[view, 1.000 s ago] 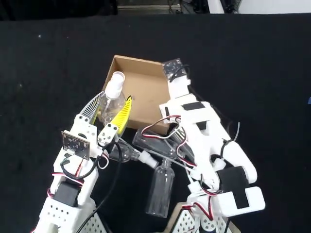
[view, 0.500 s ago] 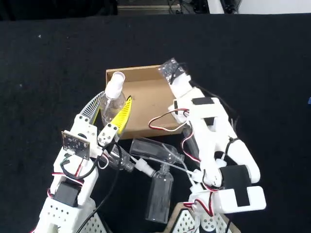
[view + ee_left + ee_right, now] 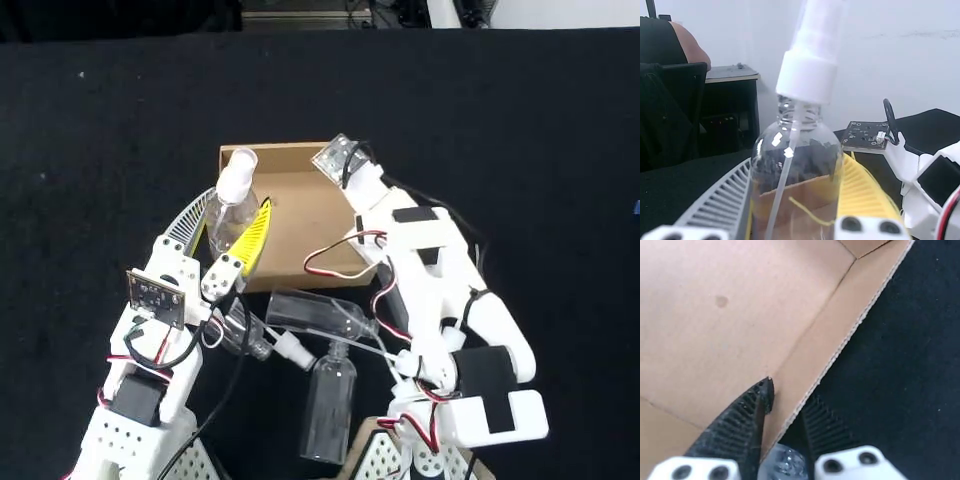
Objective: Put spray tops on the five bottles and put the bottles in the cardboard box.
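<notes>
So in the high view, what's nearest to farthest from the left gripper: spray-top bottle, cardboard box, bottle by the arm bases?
1. Spray-top bottle, held in the left gripper.
2. Cardboard box, just to its right.
3. Bottle by the arm bases, back between the two arms.

Cardboard box [image 3: 300,215] plain tan; surface [image 3: 520,110] black. Bottle [image 3: 795,170] clear, spray top [image 3: 807,70] white. Left pincer [image 3: 235,205]: one ribbed finger [image 3: 715,205] grey, other yellow. Right pincer [image 3: 790,394] ribbed black. Both arms [image 3: 440,270] white.
</notes>
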Robot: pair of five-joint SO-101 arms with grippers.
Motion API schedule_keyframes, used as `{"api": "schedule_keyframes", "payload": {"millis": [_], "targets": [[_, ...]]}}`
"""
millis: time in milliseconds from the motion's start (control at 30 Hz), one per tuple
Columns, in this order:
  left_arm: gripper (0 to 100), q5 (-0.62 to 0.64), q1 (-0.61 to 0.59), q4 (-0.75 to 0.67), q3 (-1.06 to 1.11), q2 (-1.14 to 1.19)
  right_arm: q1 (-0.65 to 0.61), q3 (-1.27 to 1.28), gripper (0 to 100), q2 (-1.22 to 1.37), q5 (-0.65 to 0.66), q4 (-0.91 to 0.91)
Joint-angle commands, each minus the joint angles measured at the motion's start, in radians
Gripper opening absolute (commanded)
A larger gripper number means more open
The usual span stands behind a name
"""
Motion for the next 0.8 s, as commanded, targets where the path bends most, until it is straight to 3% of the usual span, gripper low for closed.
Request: {"api": "schedule_keyframes", "payload": {"millis": [0, 233, 400, 600, 767], "targets": [[3, 0.006, 0.001, -0.014, 0.022, -0.017, -0.032, -0.001, 1.0, -0.061, -0.021, 0.012], [3, 0.011, 0.007, -0.014, 0.022, -0.017, -0.032, 0.013, 3.1, -0.194, -0.167, 0.055], [3, 0.012, 0.005, -0.014, 0.022, -0.017, -0.034, 0.027, 23.6, -0.216, -0.18, 0.064], [3, 0.012, 0.004, -0.015, 0.022, -0.018, -0.029, 0.019, 19.7, -0.226, -0.186, 0.068], [3, 0.005, 0.001, -0.025, 0.022, -0.02, -0.026, -0.002, 19.0, -0.291, -0.293, 0.118]]}}
